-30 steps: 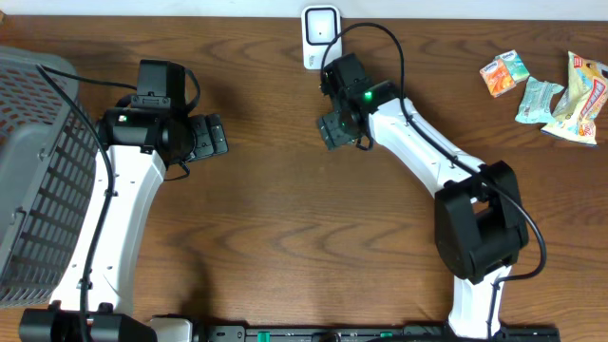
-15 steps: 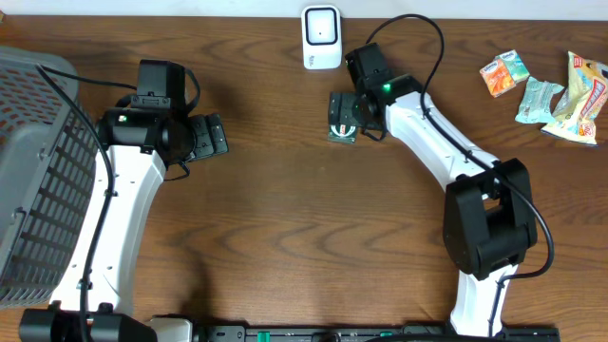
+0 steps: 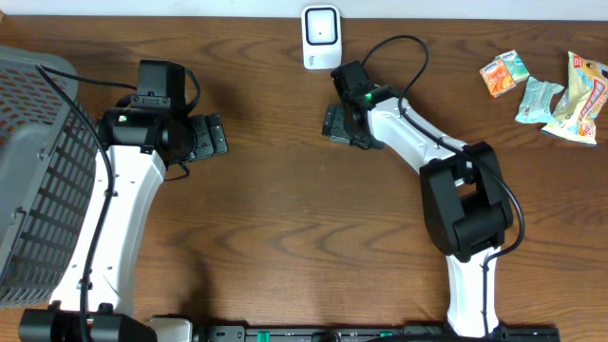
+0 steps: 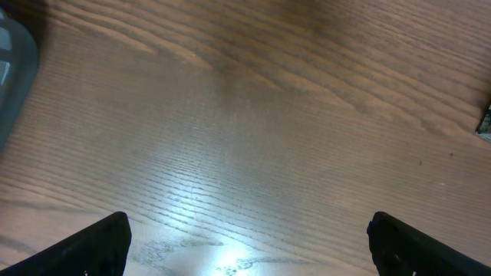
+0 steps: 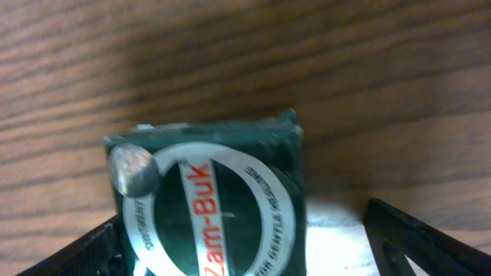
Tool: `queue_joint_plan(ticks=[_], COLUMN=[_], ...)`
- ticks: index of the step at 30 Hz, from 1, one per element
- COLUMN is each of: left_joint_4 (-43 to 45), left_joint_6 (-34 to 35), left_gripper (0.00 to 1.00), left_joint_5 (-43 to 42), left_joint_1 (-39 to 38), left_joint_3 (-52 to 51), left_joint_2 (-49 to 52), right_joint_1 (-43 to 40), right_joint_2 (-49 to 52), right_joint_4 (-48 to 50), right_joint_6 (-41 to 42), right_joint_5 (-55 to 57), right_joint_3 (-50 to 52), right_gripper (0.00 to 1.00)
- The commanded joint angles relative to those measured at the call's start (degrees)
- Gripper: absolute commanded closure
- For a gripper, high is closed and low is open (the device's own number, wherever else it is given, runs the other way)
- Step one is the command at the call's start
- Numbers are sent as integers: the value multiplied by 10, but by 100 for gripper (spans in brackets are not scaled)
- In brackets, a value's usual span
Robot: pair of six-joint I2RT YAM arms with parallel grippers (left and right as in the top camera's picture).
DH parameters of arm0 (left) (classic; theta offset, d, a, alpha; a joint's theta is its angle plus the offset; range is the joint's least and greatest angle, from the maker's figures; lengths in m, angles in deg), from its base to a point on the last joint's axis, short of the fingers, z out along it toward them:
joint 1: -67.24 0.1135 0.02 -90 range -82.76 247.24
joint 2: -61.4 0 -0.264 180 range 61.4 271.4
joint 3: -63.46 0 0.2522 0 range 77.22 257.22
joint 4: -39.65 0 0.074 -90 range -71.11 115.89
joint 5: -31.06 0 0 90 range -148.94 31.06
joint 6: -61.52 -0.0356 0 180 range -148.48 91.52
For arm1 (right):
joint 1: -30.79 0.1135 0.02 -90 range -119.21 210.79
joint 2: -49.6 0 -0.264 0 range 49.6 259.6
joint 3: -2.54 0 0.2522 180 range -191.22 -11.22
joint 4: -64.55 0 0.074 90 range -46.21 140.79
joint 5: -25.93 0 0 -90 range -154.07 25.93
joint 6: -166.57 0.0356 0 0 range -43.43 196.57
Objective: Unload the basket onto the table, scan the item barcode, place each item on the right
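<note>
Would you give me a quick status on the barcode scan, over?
Left gripper open, holding nothing. Right gripper open, jaws straddling the Zam-Buk box, which lies on the table. Scanner close by, nothing between.

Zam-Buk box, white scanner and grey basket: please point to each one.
Zam-Buk box [image 5: 207, 215], right wrist view, on its round label.
white scanner [image 3: 322, 36], overhead view, middle of its face.
grey basket [image 3: 43, 199], overhead view, on its mesh wall.
</note>
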Motion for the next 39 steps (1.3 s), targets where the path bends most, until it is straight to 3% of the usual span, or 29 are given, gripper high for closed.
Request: queue_joint_plan(ticks=[1,2,5,9,14,15,19,25,34,39], left_joint_4=[-1,-1,-1,-1,-1,-1,-1,-1,-1,-1], left_joint_6=[-3,-3,-3,-3,-3,-3,-3,-3,-3,-3], left_gripper=[2,2,2,2,2,2,2,2,2,2], left_joint_5=[7,7,7,7,7,7,7,7,7,7], left_joint_1=[0,0,0,0,0,0,0,0,0,0], left_joint_3=[2,2,2,2,2,2,2,2,2,2], left_joint_2=[3,3,3,3,3,3,3,3,3,3], right_joint_1=[7,8,7,7,-7,-20,-45,-75,-83,-82], right_joint_2=[9,9,9,9,4,-7,-31,-50,-50,-50], right_joint_4=[-1,-1,-2,-8,-10,-10,-19,-51,-166,-181], right_joint_6=[9,9,-7,-31,-132,-196,-303,-402,-556,-542], right_joint_5=[7,7,5,-20,-108,-177,-354,-499,-504,-379], right_joint_3=[2,2,2,2,-9,-9,-9,-9,-9,-9], right_gripper=[12,15,37,39,39,40,44,46,38,40])
